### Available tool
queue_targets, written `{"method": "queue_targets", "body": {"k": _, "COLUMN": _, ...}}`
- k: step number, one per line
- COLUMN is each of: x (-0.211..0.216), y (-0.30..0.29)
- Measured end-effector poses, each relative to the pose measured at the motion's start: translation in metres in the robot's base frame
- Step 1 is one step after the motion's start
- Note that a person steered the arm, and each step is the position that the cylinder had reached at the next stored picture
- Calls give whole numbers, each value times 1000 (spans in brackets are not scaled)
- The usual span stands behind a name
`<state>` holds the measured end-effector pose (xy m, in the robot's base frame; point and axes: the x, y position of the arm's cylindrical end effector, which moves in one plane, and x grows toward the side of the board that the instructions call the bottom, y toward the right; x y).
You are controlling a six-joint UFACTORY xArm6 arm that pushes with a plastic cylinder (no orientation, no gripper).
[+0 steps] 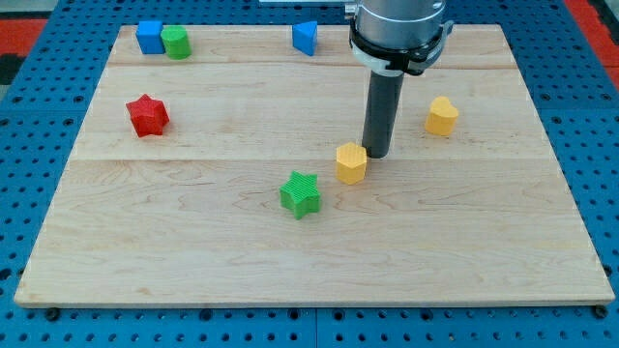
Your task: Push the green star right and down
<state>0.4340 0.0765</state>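
My tip [377, 155], bare rod w/o jaws, touches yellow block [351, 162], up-right of green star [301, 193]. Risk: direct approach shoves yellow block into star, wrong direction.

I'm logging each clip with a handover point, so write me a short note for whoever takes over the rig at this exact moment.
Tip: my tip is down on the board, right beside the yellow hexagon block, on its upper-right side. It is not touching the green star.
Job's thing: the green star sits near the board's middle, down and to the view's left of the yellow hexagon block.
Done: no sign the star has been pushed yet.
Left: bring my tip round to the star's upper-left side, clear of the yellow hexagon block, then push it right and down.
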Motion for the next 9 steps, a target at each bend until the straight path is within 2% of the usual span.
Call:
{"method": "queue_targets", "body": {"k": 2, "x": 60, "y": 6}}
{"method": "queue_targets", "body": {"k": 3, "x": 78, "y": -47}}
{"method": "queue_targets", "body": {"k": 4, "x": 60, "y": -110}}
{"method": "queue_targets", "body": {"k": 6, "x": 45, "y": -185}}
{"method": "queue_targets", "body": {"k": 7, "x": 57, "y": -211}}
{"method": "queue_targets", "body": {"k": 9, "x": 24, "y": -232}}
